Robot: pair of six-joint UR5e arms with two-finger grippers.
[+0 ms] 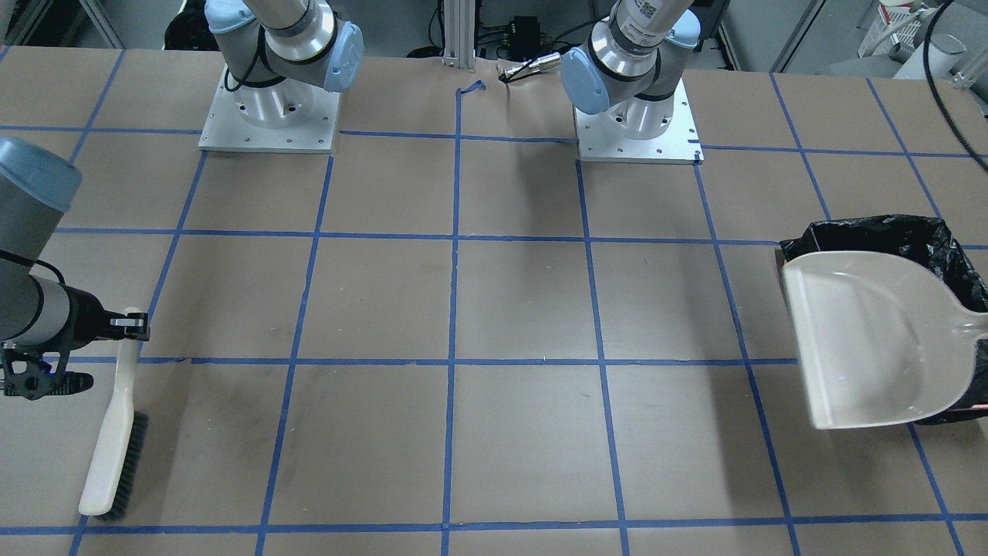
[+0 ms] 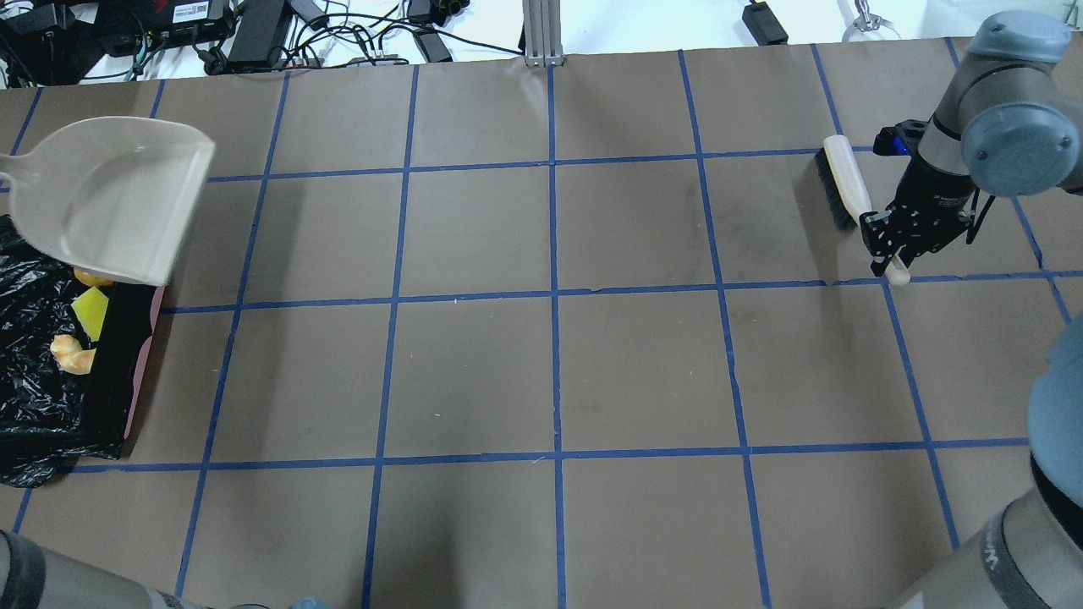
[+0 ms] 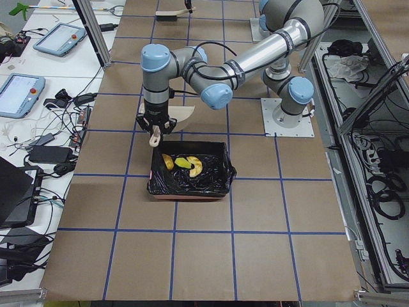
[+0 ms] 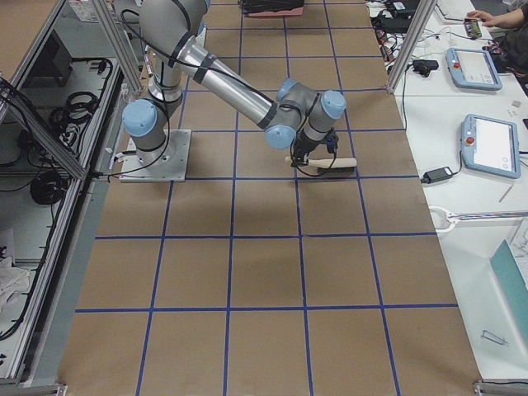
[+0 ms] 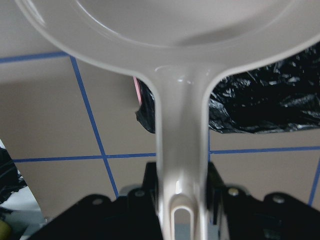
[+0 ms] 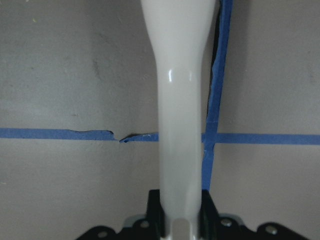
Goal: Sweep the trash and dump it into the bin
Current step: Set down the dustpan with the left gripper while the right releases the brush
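Note:
The bin [image 2: 34,406], lined with a black bag, stands at the table's left end. In it lie the tan croissant piece [image 2: 72,353], the green-and-yellow sponge [image 2: 91,310] and the potato [image 2: 91,277], which is partly under the dustpan. My left gripper [image 5: 182,200] is shut on the handle of the beige dustpan [image 2: 110,199]. The pan is empty and held over the bin's far end. My right gripper [image 2: 897,254] is shut on the handle of the beige brush [image 2: 846,182], whose bristles rest on the table at the far right.
Brown paper with a blue tape grid [image 2: 554,296] covers the table. The two arm bases [image 1: 270,116] stand at the robot's edge. Cables and power boxes [image 2: 254,34] lie beyond the far edge.

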